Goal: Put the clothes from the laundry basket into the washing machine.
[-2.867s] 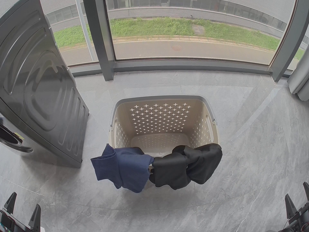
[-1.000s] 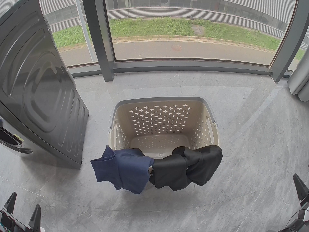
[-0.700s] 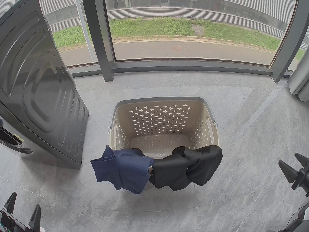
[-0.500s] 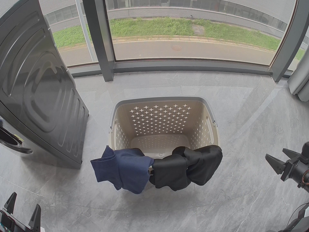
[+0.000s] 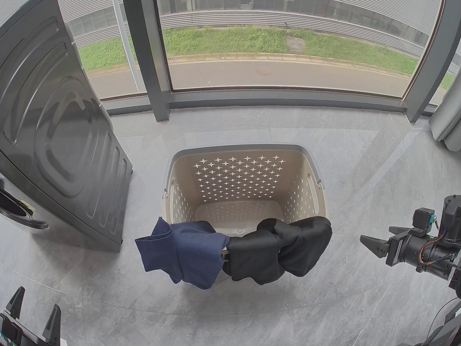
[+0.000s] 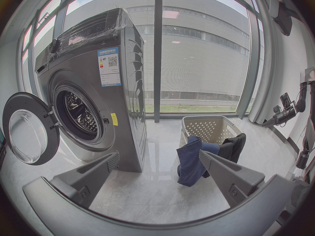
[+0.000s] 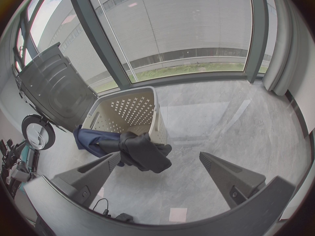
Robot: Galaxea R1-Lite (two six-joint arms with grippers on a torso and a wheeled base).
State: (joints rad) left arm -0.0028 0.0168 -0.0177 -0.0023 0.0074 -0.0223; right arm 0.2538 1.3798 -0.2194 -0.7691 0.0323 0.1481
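Note:
A beige laundry basket (image 5: 245, 179) stands on the floor in the middle of the head view. Over its near rim hang a blue garment (image 5: 185, 251) and a black garment (image 5: 278, 248). My right gripper (image 5: 377, 234) is open, level with the black garment and a short way to its right, pointing at it. In the right wrist view the black garment (image 7: 144, 151) lies ahead of that gripper (image 7: 159, 153). My left gripper (image 5: 38, 299) is open and low at the near left. The washing machine (image 6: 98, 92) has its round door (image 6: 29, 128) swung open.
The washing machine's grey side panel (image 5: 57, 121) stands left of the basket. A window wall (image 5: 283, 49) runs along the back, with a curtain (image 5: 446, 116) at the far right. Grey tiled floor (image 5: 374, 169) surrounds the basket.
My right gripper has lowered, moved in from the bottom right corner and swung left toward the basket, now pointing at the black garment. The left gripper, basket and garments have not moved.

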